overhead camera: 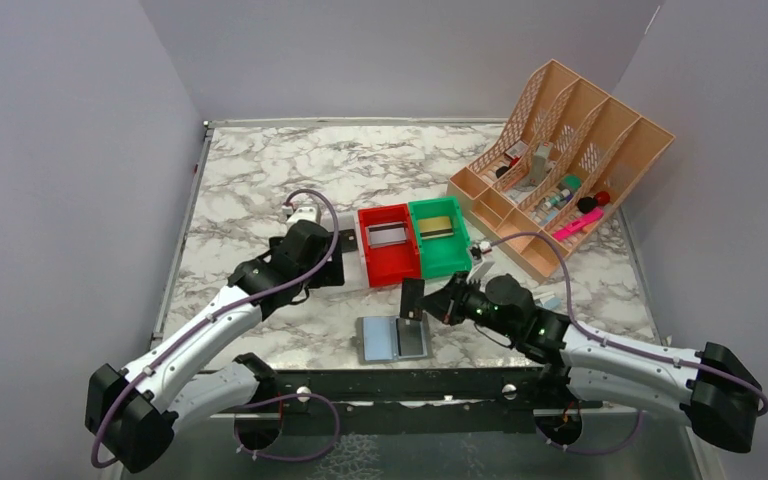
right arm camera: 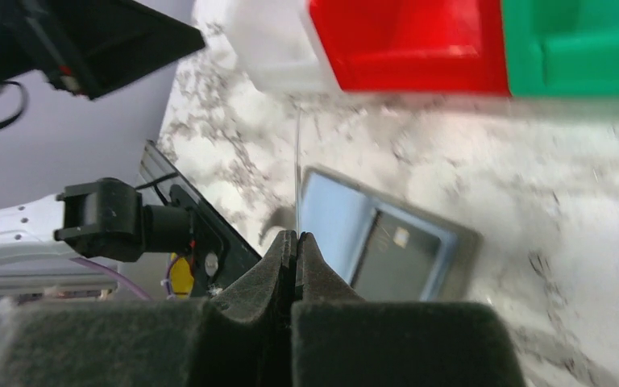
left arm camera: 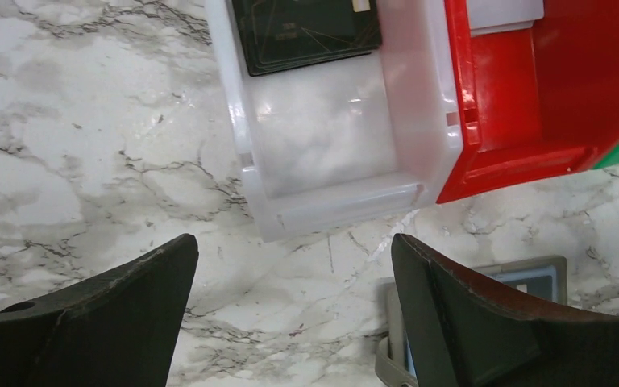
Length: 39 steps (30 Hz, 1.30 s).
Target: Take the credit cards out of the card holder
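Right jaws grip a black card (overhead camera: 412, 298) edge-on near the open wallet (overhead camera: 393, 338): keep it pinched until over a bin; left jaws gape empty above the white bin (left arm camera: 330, 205).

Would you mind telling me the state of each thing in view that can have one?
card holder: open, lying flat.
left gripper: jaws open, empty.
right gripper: jaws shut on a black card, held upright.
white bin: holds a dark card.
red bin: holds a pale card.
green bin: holds a tan card.
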Motion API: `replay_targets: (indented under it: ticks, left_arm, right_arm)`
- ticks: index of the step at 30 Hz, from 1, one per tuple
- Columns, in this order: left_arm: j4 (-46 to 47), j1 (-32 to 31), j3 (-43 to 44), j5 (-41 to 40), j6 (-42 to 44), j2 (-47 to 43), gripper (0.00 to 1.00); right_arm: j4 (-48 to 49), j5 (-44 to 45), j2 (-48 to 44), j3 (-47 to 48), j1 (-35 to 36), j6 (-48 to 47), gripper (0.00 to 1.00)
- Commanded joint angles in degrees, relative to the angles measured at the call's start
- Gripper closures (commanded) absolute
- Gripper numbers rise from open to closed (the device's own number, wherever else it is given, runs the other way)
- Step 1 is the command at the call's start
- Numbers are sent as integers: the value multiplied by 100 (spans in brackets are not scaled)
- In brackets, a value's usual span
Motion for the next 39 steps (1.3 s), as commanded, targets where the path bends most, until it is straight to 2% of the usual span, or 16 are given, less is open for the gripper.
replay_targets:
  ticks: [1,4,10,14,20,25,39]
  left_arm:
    - [-110,337,52,-443,308,-133,4]
    - [-62,712,11,-711,439,-130,1]
    - [274,1586,-7,-158,744,117,1]
    - [336,2121,-50,-176,690,-254,1]
    - [332,2175,-125,-525,564,-717,1]
    - [289,2191,-117,-777,535,-868,1]
    - [279,2322,-125,-845,583,-1129,1]
  right_arm:
    - [29,233,305,675,-26,-1087,99]
    - [83,203,767,1142,-26,-1626,99]
    - [318,38,1894,2210,-26,-2829,99]
    - [201,4,2685,3017,-26,-3432,99]
    - [293,-226,3841,4049,-20,-4344,99]
    - [495,-282,4415,4502,-10,-5025,99]
    - [1261,808,5615,4943,229,-7375,98]
